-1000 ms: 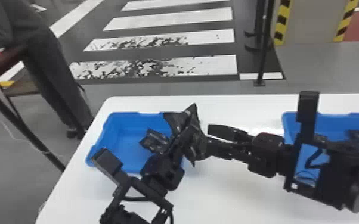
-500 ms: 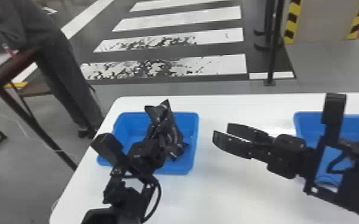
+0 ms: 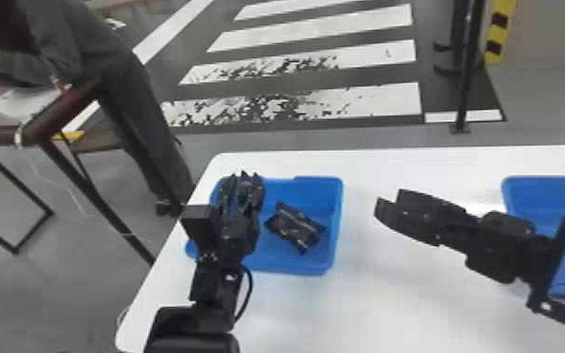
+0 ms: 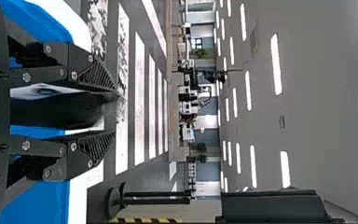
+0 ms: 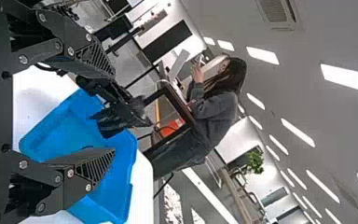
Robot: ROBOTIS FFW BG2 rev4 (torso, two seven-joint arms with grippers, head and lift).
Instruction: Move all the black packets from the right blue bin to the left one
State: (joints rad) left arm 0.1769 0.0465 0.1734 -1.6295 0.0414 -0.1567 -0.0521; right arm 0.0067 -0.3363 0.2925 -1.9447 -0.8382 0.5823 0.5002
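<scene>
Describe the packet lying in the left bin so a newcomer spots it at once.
On the white table, find the left blue bin. Lying on its floor, slantwise and crumpled, is the black packet. It rests loose there, unlike the raised packet between the fingers of the left gripper.

Fingers (image 5: 95, 170) apart — blue bin (image 5: 56, 135) beyond (white table (image 5: 143, 200) under it) — black packet (image 5: 112, 125) over bin's edge.
</scene>
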